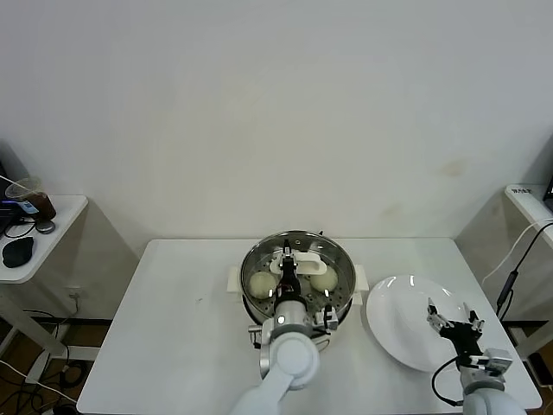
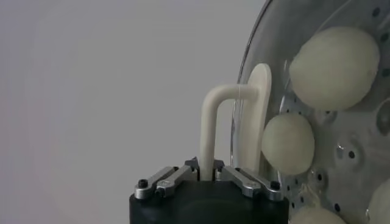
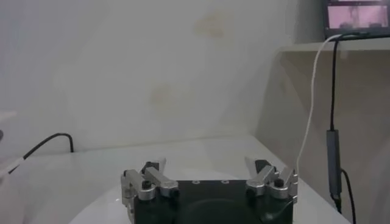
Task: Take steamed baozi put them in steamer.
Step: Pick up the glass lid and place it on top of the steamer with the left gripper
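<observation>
The steamer (image 1: 298, 236) is a shiny steel pot on a white base in the middle of the table. Two steamed baozi (image 1: 262, 284) (image 1: 323, 278) show inside it in the head view. My left gripper (image 1: 289, 270) (image 2: 207, 172) is shut on the white handle (image 2: 209, 125) of the round glass lid (image 2: 275, 67), which sits over the steamer. Through the glass, the left wrist view shows several pale baozi (image 2: 335, 58) (image 2: 287, 143) on the perforated tray. My right gripper (image 1: 451, 318) (image 3: 210, 167) is open and empty above the white plate (image 1: 397, 320).
The flat white plate lies right of the steamer, with nothing on it. A side table (image 1: 52, 229) at far left holds a mouse (image 1: 17, 251) and a cup (image 1: 30, 199). A shelf (image 1: 529, 201) with a hanging cable (image 1: 510, 277) stands at far right.
</observation>
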